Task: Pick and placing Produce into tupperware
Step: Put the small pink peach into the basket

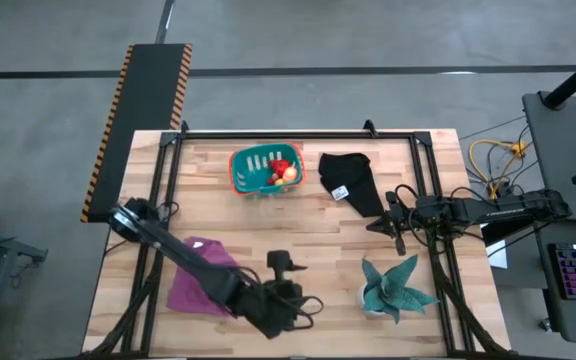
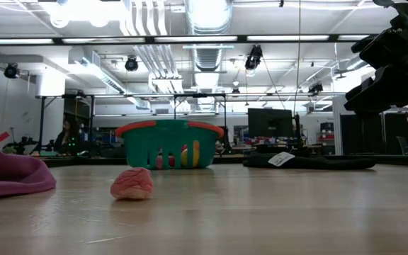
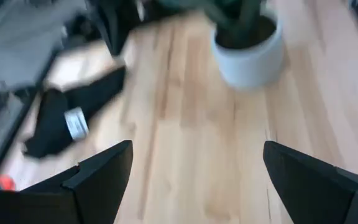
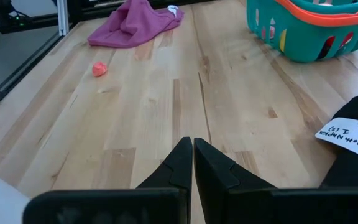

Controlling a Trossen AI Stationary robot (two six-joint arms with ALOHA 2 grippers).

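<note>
The teal tupperware [image 1: 258, 170] with an orange rim stands near the table's far edge, with red produce [image 1: 281, 166] and a yellow piece [image 1: 291, 176] inside it. A pink produce piece [image 2: 132, 183] lies on the bare wood, and it also shows in the right wrist view as the pink piece [image 4: 99, 68], short of the purple cloth. In the high view I cannot find it. My left gripper [image 3: 197, 186] is open near the table's middle front [image 1: 286, 263], with only bare wood between its fingers. My right gripper [image 4: 193, 163] is shut and empty, beside the black cloth [image 1: 396, 235].
A black cloth [image 1: 353, 185] with a white label lies right of the tupperware. A purple cloth [image 1: 203, 275] lies at the near left, partly under my left arm. A teal spiky plant in a white pot [image 1: 396, 288] stands at the near right. Bare wood lies across the table's middle.
</note>
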